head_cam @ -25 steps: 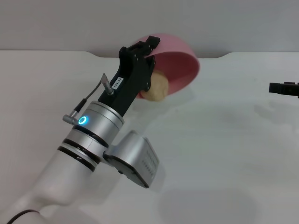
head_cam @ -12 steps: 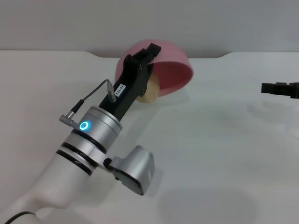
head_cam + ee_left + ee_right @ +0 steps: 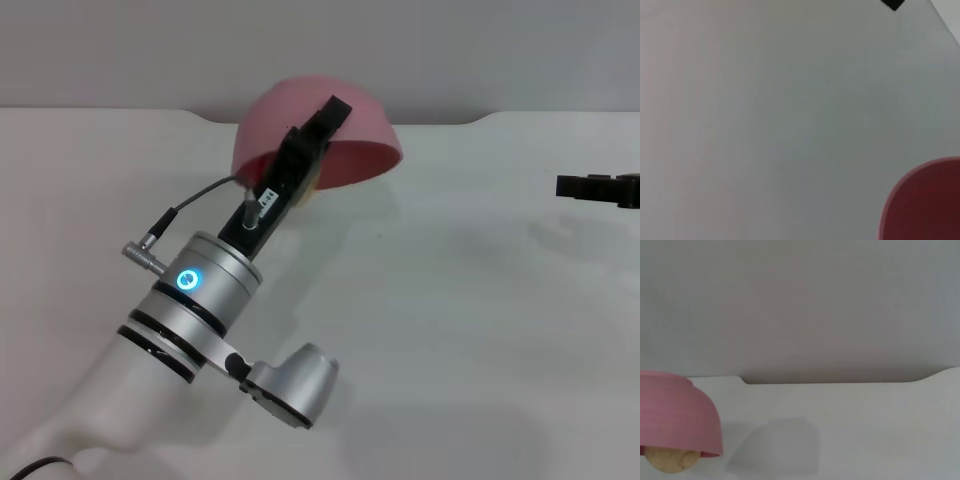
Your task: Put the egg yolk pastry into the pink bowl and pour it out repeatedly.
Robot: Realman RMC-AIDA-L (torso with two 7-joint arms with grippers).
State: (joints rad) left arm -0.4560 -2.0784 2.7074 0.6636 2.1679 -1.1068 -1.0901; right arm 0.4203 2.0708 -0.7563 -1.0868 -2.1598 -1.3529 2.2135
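While clamped, left end effector (image 3: 322,125) upends pink bowl (image 3: 350,135).

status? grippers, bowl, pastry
Left gripper clamped on pink bowl rim, bowl tipped nearly upside down. Egg yolk pastry beneath its rim. Right gripper idle at right.

Soft, even overhead light; faint shadows lie on the white worktop (image 3: 480,330). The left wrist view is blurred, the pink bowl (image 3: 925,205) dim.
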